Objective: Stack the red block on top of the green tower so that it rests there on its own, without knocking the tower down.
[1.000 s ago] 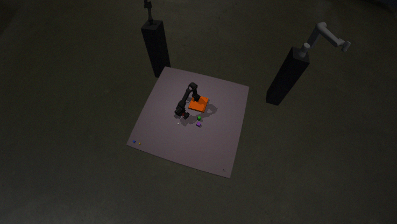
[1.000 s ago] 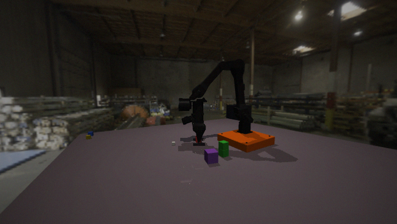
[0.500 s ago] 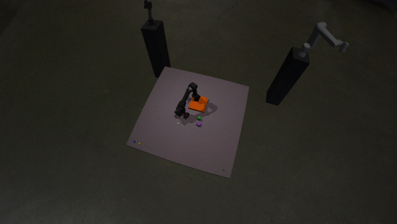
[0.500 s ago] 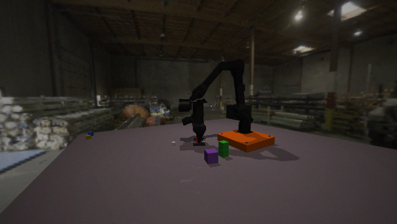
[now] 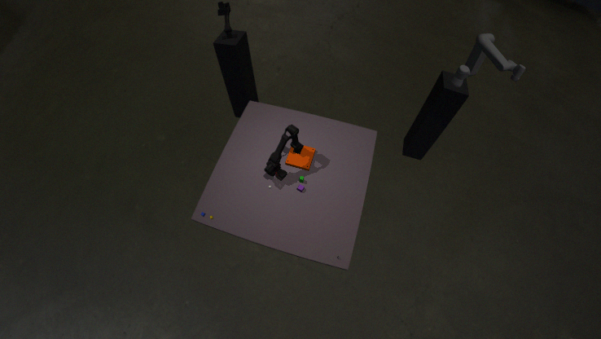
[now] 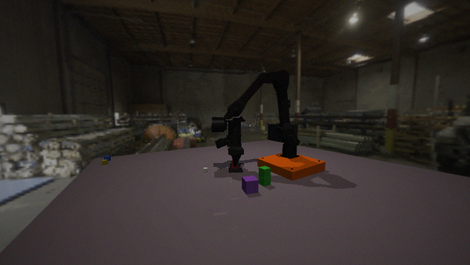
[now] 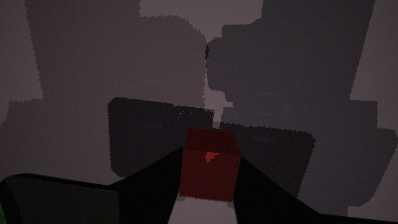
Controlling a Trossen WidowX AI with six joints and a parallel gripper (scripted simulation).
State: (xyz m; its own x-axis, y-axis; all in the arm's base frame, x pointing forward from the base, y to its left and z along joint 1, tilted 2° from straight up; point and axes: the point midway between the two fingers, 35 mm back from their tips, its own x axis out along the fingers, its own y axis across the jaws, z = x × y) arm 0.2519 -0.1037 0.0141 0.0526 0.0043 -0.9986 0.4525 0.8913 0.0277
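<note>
Tabletop [image 6: 328, 223]: mauve-grey, square in the top view, carries everything below. Two tall dark pillars stand off its far edge on the floor, one [image 5: 235, 71] with a small dark mount on top, the other [image 5: 433, 116] with a pale grey arm.

Arm [image 6: 279, 99]: black, rising from an orange base plate [image 6: 312, 169], elbow high, forearm sloping down to a vertical wrist.

End effector [image 6: 235, 165]: pointing straight down, tips at the tabletop, clenched on the red block [image 7: 209, 162]. Wrist view shows both dark fingers pressed against the block's left and right faces. Block appears to sit on or just at the tabletop; contact underneath not resolvable.

Green tower [image 6: 264, 175]: two cubes high, upright, just in front of the base plate, near the held block but apart from it.

Purple cube [image 6: 249, 184]: just beside the tower, on its camera side.

Small white cube [image 6: 205, 169]: left of the end effector in the exterior view.

Blue cube [image 6: 107, 157] and yellow cube [image 6: 104, 162]: side by side at a far corner, well apart from the rest.
</note>
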